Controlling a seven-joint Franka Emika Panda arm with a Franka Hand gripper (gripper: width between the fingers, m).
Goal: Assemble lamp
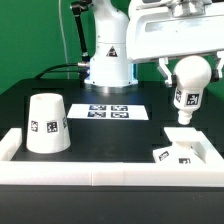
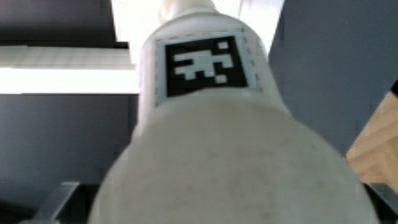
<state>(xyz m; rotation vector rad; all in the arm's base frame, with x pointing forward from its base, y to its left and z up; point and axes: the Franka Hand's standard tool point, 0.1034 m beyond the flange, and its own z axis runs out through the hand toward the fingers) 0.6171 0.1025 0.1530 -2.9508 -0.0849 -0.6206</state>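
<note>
My gripper (image 1: 188, 68) is shut on the white lamp bulb (image 1: 188, 92) and holds it in the air, neck down, at the exterior view's right. The bulb hangs above the flat square base (image 1: 182, 148), which lies by the right front rail. In the wrist view the bulb (image 2: 214, 130) fills the frame, its tag facing the camera, and the fingers show at the bottom corners. The large tapered shade (image 1: 46, 124) stands rim down at the exterior view's left.
The marker board (image 1: 111, 111) lies flat at the table's middle back. The white rail (image 1: 100, 175) frames the front and sides. The arm's base (image 1: 108, 60) stands behind the board.
</note>
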